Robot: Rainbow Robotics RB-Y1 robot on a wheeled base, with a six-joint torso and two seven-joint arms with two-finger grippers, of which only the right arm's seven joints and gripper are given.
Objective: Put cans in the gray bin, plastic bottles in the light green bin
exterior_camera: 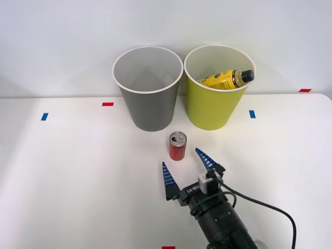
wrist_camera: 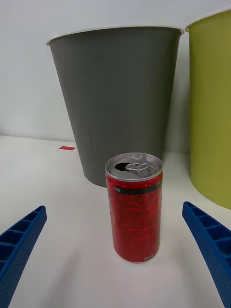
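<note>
Front view: right gripper (exterior_camera: 185, 164), fingers spread, faces the upright red can (exterior_camera: 177, 146) just before the gray bin (exterior_camera: 149, 88) near the tabletop's far edge; it should straddle the can squarely, then pinch mid-body.

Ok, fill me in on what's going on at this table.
The robot is sorting trash. Its right gripper is open and low over the white table, lined up on the red drink can, which stands upright in front of the two bins, untouched. The yellow plastic bottle already lies inside the light green bin. The can belongs in the gray bin beside it, and nothing shows in that one.
</note>
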